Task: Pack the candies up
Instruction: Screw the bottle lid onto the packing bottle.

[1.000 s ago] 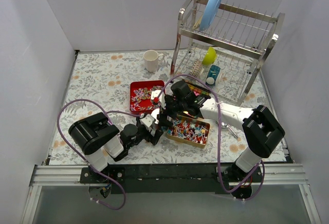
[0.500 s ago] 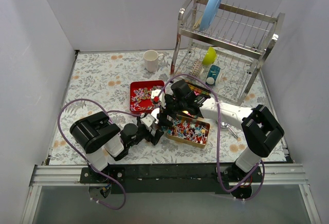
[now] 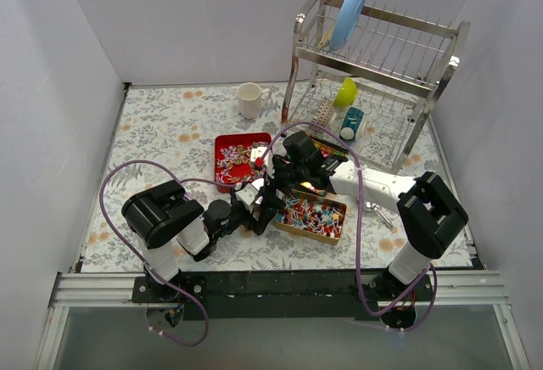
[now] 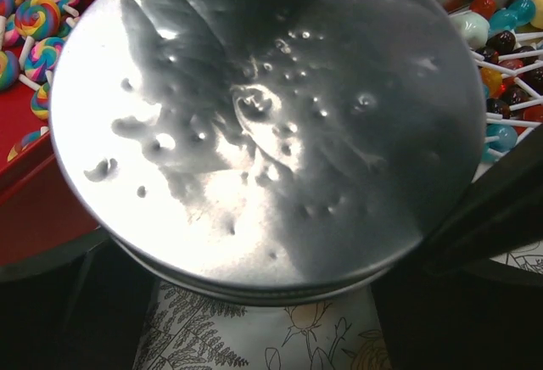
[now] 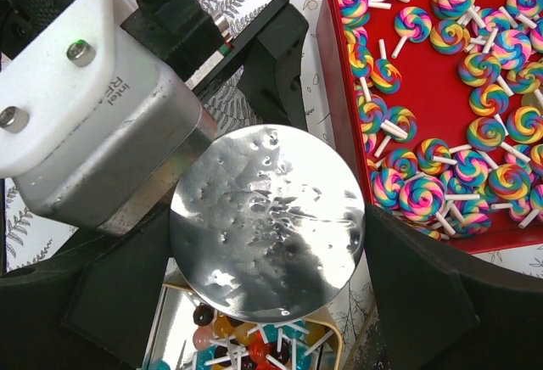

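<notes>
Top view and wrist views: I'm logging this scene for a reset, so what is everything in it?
swirl lollipops: many, rainbow, in the red tray
ball lollipops: many, mixed colours, in the gold tray
red tray: 1, red, mid-table
gold tray: 1, gold, right of the red tray and nearer
tin: 1, silver, round, between the trays
mug: 1, white, far side
rack: 1, steel, far right
plate: 1, blue, upright in the rack's top tier
yellow-green item: 1, lower tier
teal container: 1, lower tier
mat: 1, floral, covering the table
left arm: black and white, jaws either side of the tin
right arm: same colours, jaws either side of the tin
</notes>
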Robot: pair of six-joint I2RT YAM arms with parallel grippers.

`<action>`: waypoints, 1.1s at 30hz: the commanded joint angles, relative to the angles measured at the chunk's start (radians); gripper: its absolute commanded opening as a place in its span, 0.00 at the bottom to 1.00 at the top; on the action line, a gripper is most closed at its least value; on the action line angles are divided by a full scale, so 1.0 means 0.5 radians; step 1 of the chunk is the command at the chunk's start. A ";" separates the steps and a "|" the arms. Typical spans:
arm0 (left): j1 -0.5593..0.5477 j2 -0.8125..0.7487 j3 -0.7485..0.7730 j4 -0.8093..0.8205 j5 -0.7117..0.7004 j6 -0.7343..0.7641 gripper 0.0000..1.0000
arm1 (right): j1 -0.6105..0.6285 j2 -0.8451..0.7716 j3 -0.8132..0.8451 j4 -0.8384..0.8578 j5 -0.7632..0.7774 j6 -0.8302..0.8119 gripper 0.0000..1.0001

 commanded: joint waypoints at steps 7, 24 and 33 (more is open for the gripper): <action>0.010 -0.021 -0.035 0.224 0.178 0.059 0.45 | -0.017 0.152 0.030 -0.678 0.075 -0.053 0.83; 0.010 0.173 -0.002 0.276 0.261 0.035 0.00 | -0.140 0.079 0.125 -1.123 -0.008 -0.332 0.98; 0.007 0.179 -0.014 0.282 0.396 0.053 0.00 | -0.259 -0.274 0.208 -1.206 -0.195 -0.412 0.96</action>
